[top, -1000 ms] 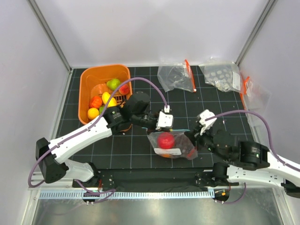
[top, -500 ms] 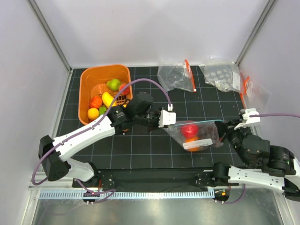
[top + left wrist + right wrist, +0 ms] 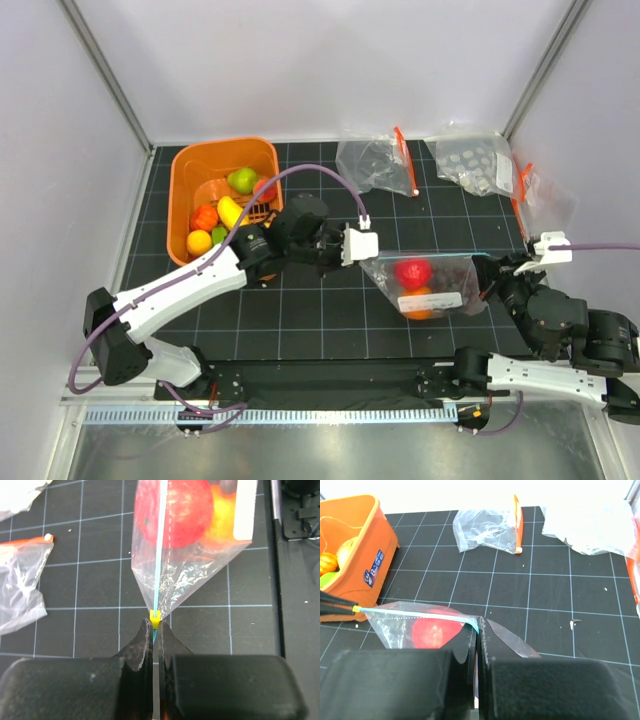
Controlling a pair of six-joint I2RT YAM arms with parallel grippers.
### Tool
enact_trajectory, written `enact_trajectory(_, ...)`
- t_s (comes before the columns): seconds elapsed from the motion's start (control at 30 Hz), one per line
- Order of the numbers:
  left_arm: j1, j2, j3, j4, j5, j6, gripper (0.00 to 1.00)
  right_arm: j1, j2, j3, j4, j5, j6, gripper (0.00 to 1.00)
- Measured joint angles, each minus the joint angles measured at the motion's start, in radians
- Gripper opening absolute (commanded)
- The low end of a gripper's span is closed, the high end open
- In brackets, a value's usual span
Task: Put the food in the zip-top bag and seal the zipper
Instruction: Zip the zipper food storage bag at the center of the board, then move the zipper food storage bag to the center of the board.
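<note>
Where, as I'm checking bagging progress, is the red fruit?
Top view, right of centre: the red fruit sits inside the zip-top bag, beside an orange fruit.

High rear overview; close wrist views from opposite zip-top bag [image 3: 450, 276] ends

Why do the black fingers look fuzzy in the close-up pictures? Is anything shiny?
Left wrist: the left fingers, close to the lens, go soft at the bottom; the zip-top bag glints on its crinkles. Right wrist: the right fingers blur likewise; the mat is crisp. Top external: evenly lit, sharp.
</note>
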State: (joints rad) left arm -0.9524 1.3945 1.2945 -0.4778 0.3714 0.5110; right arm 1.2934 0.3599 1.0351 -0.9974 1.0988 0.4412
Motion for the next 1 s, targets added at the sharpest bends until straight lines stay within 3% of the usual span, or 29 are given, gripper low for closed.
enact_trajectory(0.17,0.020,0.000,0.008,-0.005,-0.056,-0.037,0.00,0.014,0.032,-0.008,0.018,-0.013,-0.015,0.01)
enact_trajectory(0.33,0.062,-0.006,0.003,-0.041,-0.222,-0.068,0.00,0.013,0.158,-0.056,0.129,-0.076,-0.074,0.01)
enact_trajectory(0.47,0.197,0.006,0.031,-0.065,-0.259,-0.141,0.00,0.011,0.311,-0.103,0.275,-0.192,-0.142,0.01)
enact_trajectory(0.6,0.333,0.087,0.168,-0.073,-0.240,-0.222,0.00,0.011,0.484,-0.104,0.436,-0.317,-0.200,0.01)
enact_trajectory(0.77,0.399,0.132,0.209,-0.057,-0.248,-0.276,0.00,0.008,0.742,-0.060,0.613,-0.472,-0.263,0.01)
enact_trajectory(0.93,0.456,0.178,0.208,-0.044,-0.246,-0.322,0.07,0.005,0.951,0.044,0.723,-0.561,-0.304,0.01)
enact_trajectory(1.0,0.471,0.187,0.203,-0.037,-0.243,-0.344,0.16,0.005,0.996,0.065,0.755,-0.578,-0.313,0.05)
